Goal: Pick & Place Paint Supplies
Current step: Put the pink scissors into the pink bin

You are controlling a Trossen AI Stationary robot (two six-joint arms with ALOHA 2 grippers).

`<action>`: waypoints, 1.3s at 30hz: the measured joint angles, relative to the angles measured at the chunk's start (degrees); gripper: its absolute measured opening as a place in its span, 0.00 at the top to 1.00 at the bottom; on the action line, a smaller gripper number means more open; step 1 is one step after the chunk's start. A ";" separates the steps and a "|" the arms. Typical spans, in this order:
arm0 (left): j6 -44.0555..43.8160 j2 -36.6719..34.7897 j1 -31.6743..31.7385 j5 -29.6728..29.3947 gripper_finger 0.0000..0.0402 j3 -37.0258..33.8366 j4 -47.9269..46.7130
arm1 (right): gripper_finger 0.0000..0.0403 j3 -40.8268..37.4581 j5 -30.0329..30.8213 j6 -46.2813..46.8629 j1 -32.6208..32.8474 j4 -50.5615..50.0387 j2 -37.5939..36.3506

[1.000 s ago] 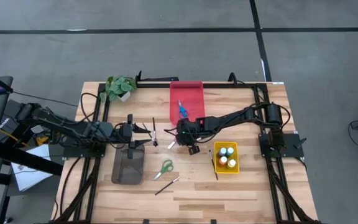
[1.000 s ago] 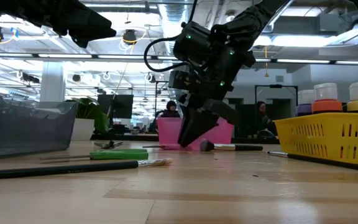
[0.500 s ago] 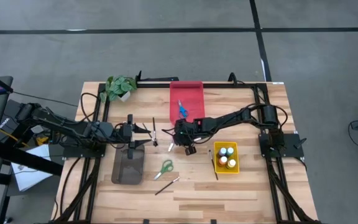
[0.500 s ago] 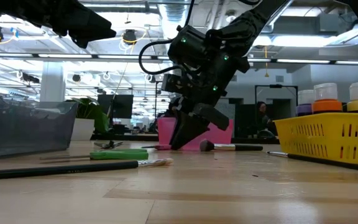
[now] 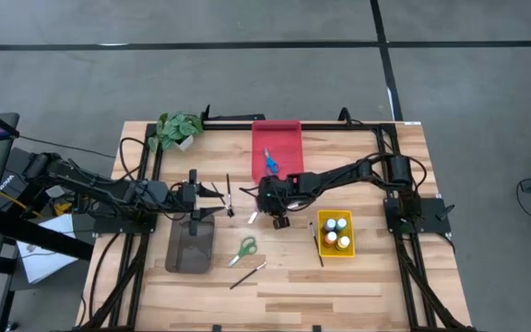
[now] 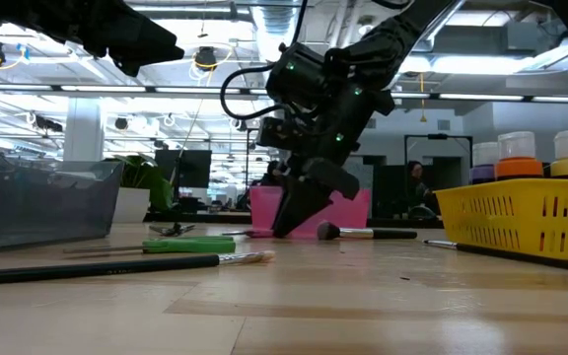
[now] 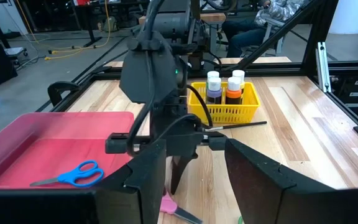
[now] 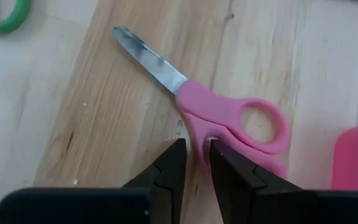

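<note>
The right gripper (image 8: 195,165) is reaching down to the bench (image 5: 376,277) near its middle, its fingers (image 8: 168,171) standing narrow with only a thin gap and their tips pressing at the handle of the pink scissors (image 8: 229,121). Whether the fingers are actually gripping the handle I cannot tell. The scissors are lying flat on the wood, just off the front edge of the red tray (image 5: 277,146), blade pointing away from the tray. Inside that tray the blue scissors (image 5: 270,163) are lying.

The left gripper (image 7: 188,168) is hovering over the left half of the bench, above the far end of the grey tray (image 5: 190,247), its fingers (image 7: 257,177) standing partly apart and holding nothing.

The green scissors (image 5: 244,249) are resting toward the front edge beside the grey tray, with a brush (image 5: 247,274) just in front of them. Another brush (image 5: 229,195) is lying between the two grippers. The yellow basket (image 5: 336,234) on the right half is carrying the paint bottles (image 5: 337,225).
</note>
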 joint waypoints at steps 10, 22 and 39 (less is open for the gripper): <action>0.00 0.00 0.00 0.00 0.61 0.00 0.00 | 0.82 0.22 -2.23 7.47 2.90 -5.39 -0.39; 0.00 0.00 0.00 0.00 0.61 0.00 0.00 | 0.82 0.22 -1.99 10.71 4.34 -5.84 -0.44; 0.00 0.00 0.00 0.00 0.61 0.00 0.00 | 0.85 0.98 -0.32 8.32 4.26 -6.64 -0.39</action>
